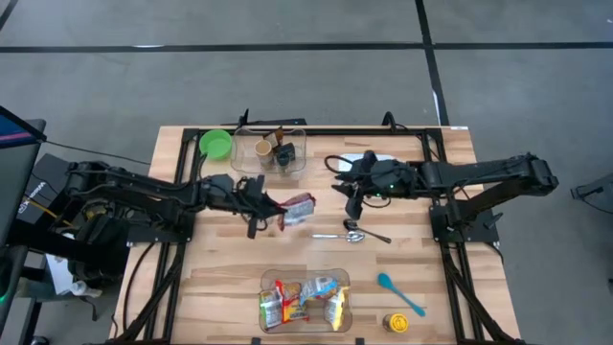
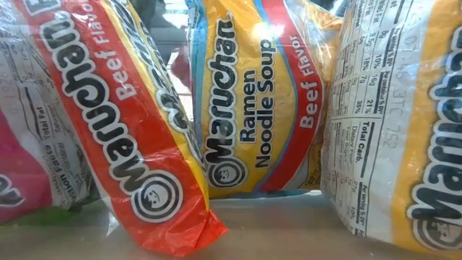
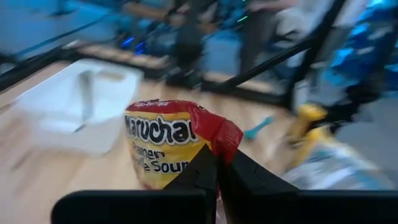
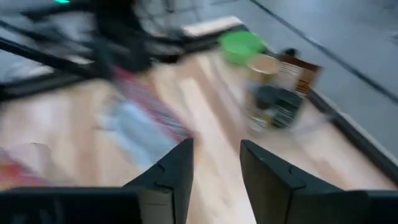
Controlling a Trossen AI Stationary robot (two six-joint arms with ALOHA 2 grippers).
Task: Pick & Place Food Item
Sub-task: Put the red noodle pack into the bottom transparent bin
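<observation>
One ramen packet (image 1: 298, 210) in left gripper (image 1: 271, 207)

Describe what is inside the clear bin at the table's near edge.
The clear bin holds several Maruchan ramen packets, beef flavor, leaning together. Anything beneath or behind them is covered.

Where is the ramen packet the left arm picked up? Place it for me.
In the high view the ramen packet is near the table's middle, pinched in the left gripper, between the clear bin behind it and the spoon.
</observation>
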